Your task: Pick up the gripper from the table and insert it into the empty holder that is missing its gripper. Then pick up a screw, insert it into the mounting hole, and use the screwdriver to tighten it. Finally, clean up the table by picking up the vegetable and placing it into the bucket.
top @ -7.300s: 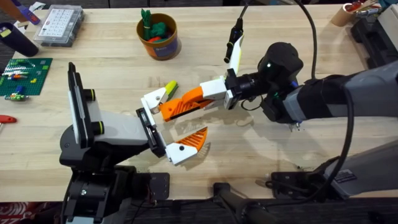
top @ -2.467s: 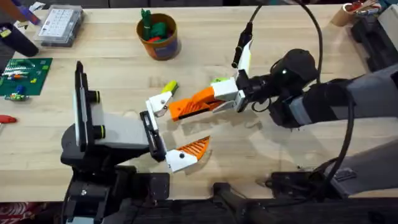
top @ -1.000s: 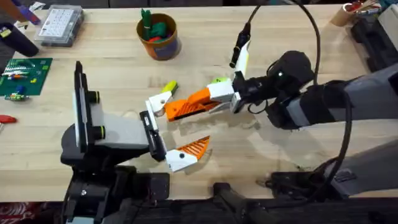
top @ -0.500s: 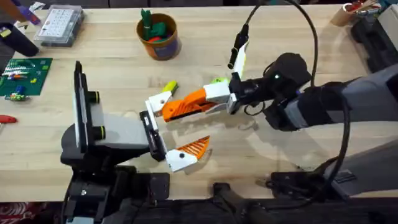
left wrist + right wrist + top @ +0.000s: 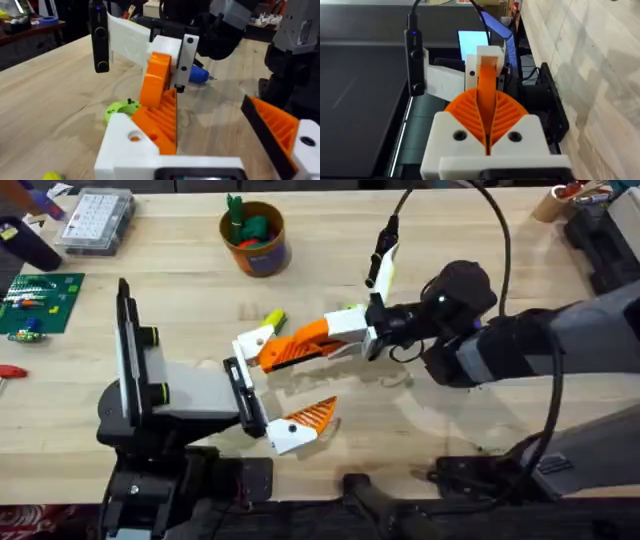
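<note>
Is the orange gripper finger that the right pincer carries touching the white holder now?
Touching. In the left wrist view the orange gripper finger lies against the white holder with no gap, held by the right pincer.

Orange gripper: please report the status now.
Right gripper shut on orange gripper, its base in the white holder. Left gripper open. Nothing between.

Orange ribbed gripper (image 5: 293, 346) base-first in the white holder (image 5: 252, 341), orange-brown bucket (image 5: 256, 238) upright beyond

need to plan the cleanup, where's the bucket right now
In the overhead view the bucket stands at the table's far edge, left of centre, beyond the right gripper and its orange finger.
</note>
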`<act>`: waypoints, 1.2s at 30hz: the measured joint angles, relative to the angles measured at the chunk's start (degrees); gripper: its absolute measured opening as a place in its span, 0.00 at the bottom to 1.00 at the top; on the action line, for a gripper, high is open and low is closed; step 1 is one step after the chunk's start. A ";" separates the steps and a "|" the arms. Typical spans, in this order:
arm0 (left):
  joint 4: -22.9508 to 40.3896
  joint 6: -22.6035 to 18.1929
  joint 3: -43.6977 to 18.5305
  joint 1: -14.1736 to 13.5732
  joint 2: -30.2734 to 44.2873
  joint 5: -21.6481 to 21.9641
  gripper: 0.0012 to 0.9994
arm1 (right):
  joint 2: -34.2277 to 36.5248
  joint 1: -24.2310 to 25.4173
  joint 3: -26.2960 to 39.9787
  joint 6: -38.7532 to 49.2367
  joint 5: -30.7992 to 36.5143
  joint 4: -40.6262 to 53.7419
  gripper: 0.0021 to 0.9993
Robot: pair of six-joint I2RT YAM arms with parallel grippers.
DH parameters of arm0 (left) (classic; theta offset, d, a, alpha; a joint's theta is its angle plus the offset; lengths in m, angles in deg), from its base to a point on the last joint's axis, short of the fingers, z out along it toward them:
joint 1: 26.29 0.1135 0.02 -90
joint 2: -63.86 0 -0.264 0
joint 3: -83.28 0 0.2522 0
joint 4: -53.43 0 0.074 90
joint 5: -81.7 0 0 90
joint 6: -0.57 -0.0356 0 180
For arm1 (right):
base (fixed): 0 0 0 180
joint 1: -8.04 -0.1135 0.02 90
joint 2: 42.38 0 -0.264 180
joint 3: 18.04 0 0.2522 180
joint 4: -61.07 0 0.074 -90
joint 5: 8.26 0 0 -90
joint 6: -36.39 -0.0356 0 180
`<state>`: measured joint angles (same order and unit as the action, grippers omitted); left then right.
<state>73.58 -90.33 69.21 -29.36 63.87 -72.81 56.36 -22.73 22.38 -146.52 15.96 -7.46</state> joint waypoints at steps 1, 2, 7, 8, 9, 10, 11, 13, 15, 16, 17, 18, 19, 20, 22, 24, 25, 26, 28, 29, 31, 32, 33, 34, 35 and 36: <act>0.00 0.02 0.00 0.02 0.00 0.04 0.99 | 0.00 0.00 0.10 0.10 -0.02 0.27 0.02; 0.00 0.02 0.00 0.02 0.00 0.06 0.99 | 0.02 0.02 0.19 0.20 -0.04 0.46 0.02; -0.02 0.02 0.00 0.02 0.00 0.17 0.99 | 0.00 -0.13 0.39 0.52 -0.04 0.76 0.02; -0.04 0.02 0.00 0.02 -0.02 0.28 0.99 | 0.00 -0.19 0.52 0.73 -0.04 1.02 0.02; -0.04 0.02 0.00 0.02 0.00 0.28 0.99 | 0.02 -0.30 0.74 1.13 -0.02 1.67 0.02; -0.04 0.06 0.00 0.02 0.00 0.25 0.99 | 0.00 -0.44 1.02 1.78 -0.01 2.60 0.02; -0.02 0.06 0.00 0.02 0.00 0.17 0.99 | 0.00 -0.63 1.43 2.32 0.05 3.44 0.02; -0.05 -0.21 0.00 0.02 0.00 0.35 0.99 | 0.00 -0.98 3.44 4.75 -0.09 6.41 0.02; -0.09 -0.46 -0.02 0.10 0.00 0.50 0.99 | 0.02 -0.98 3.76 5.12 -0.24 6.63 0.02; -0.09 -0.62 -0.02 0.13 0.00 0.56 0.99 | 0.00 -0.98 3.89 5.19 -0.28 6.76 0.02; -0.09 -0.74 -0.02 0.13 0.00 0.67 0.99 | 0.02 -0.98 4.01 5.36 -0.28 6.92 0.02; -0.09 -0.81 -0.04 0.13 -0.02 0.72 0.99 | 0.02 -0.98 4.06 5.57 -0.28 6.99 0.02; -0.09 -0.85 -0.04 0.13 -0.02 0.76 0.99 | 0.02 -0.98 4.08 5.62 -0.28 6.99 0.02; -0.09 -0.85 -0.07 0.13 -0.02 0.78 0.99 | 0.02 -0.98 4.10 5.81 -0.28 7.03 0.02; -0.09 -0.85 -0.07 0.13 0.00 0.85 0.99 | 0.02 -0.98 4.10 5.98 -0.24 7.05 0.02; -0.09 -0.88 -0.07 0.13 -0.02 0.87 0.99 | 0.02 -1.01 4.10 6.17 -0.20 7.08 0.02; -0.09 -0.86 -0.07 0.13 0.00 0.87 0.99 | 0.02 -1.01 4.12 6.28 -0.19 7.16 0.02; -0.07 -0.85 -0.07 0.13 0.00 0.89 0.99 | 0.02 -1.01 4.14 6.40 -0.18 7.34 0.02; -0.02 -0.77 -0.07 0.13 0.00 0.89 0.99 | 0.02 -1.01 4.33 6.97 -0.11 8.58 0.02; 0.02 -0.75 -0.07 0.11 0.00 0.65 0.99 | 0.02 -1.09 4.78 7.88 0.09 9.55 0.02; 0.02 -0.75 -0.07 0.11 -0.02 0.65 0.99 | 0.02 -1.11 4.82 8.38 0.13 9.68 0.02; 0.02 -0.75 -0.07 0.11 0.00 0.67 0.99 | 0.02 -1.11 4.82 8.66 0.15 9.70 0.02; 0.02 -0.75 -0.07 0.11 0.00 0.67 0.99 | 0.00 -1.11 4.84 8.96 0.16 9.72 0.02; 0.02 -0.75 -0.07 0.11 -0.02 0.67 0.99 | 0.02 -1.11 4.84 9.10 0.16 9.74 0.02; 0.02 -0.75 -0.07 0.11 0.00 0.67 0.99 | 0.06 -1.11 4.84 9.33 0.16 9.74 0.02; 0.04 -0.72 -0.07 0.11 -0.02 0.65 0.99 | 0.29 -1.11 4.88 9.49 0.16 9.60 0.02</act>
<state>73.63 -91.06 69.14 -29.25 63.85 -72.16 56.65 -23.84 27.27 -137.03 16.11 2.13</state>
